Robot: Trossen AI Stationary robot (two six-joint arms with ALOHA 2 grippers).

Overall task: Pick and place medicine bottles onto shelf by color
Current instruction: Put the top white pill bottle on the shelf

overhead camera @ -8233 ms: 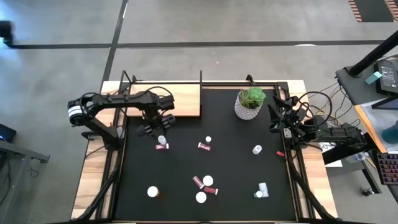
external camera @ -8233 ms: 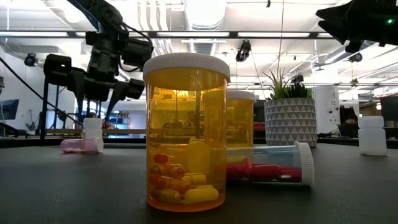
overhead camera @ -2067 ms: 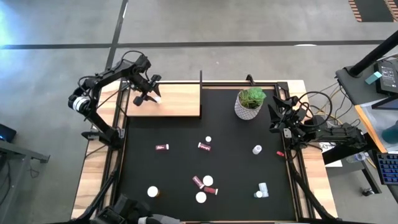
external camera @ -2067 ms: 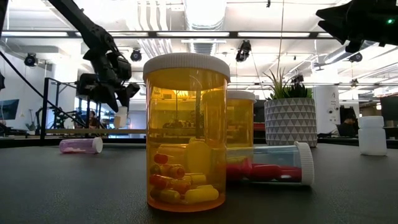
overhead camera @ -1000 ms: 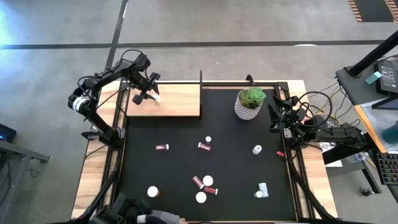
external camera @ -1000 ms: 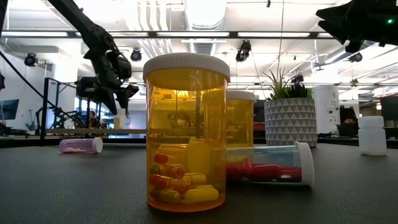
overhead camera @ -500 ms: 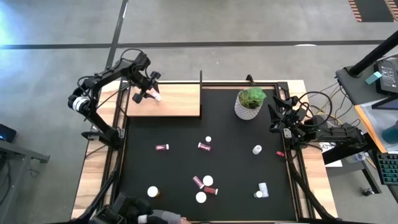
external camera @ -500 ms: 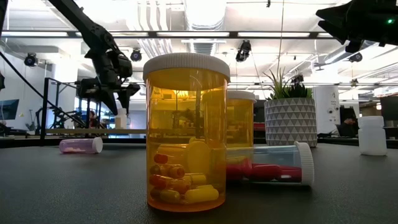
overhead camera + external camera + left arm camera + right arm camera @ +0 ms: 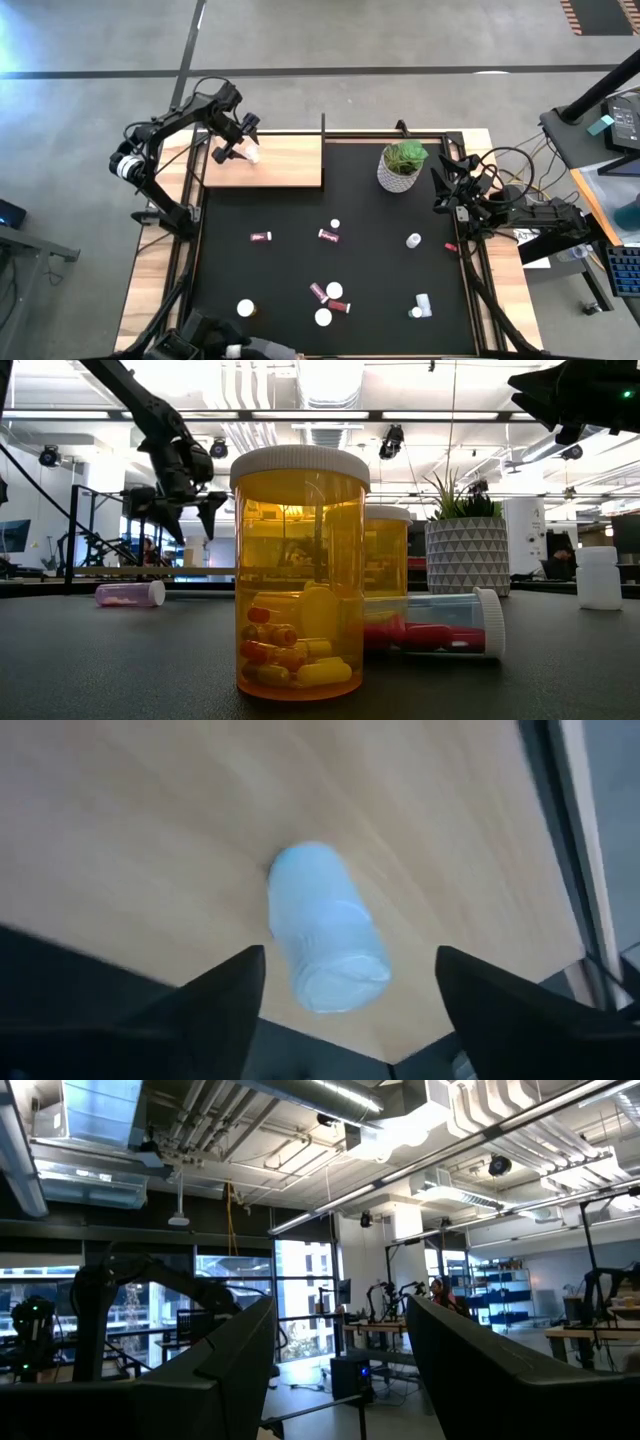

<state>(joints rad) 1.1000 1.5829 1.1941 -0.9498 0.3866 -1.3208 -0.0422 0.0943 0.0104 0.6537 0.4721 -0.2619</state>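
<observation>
On the table's far left, shelf (image 9: 280, 163): one pale wooden board lying flat.
Bottles on the mat (image 9: 380, 250): about ten lying or standing, scattered centre to near right.
Bottle on the shelf: one white bottle (image 9: 325, 942) resting at the board's far left.
Left gripper (image 9: 240, 143): hovering over that bottle, fingers spread wide, not touching it.
Right gripper (image 9: 447, 190): waiting at the right edge, fingers apart, holding nothing.
</observation>
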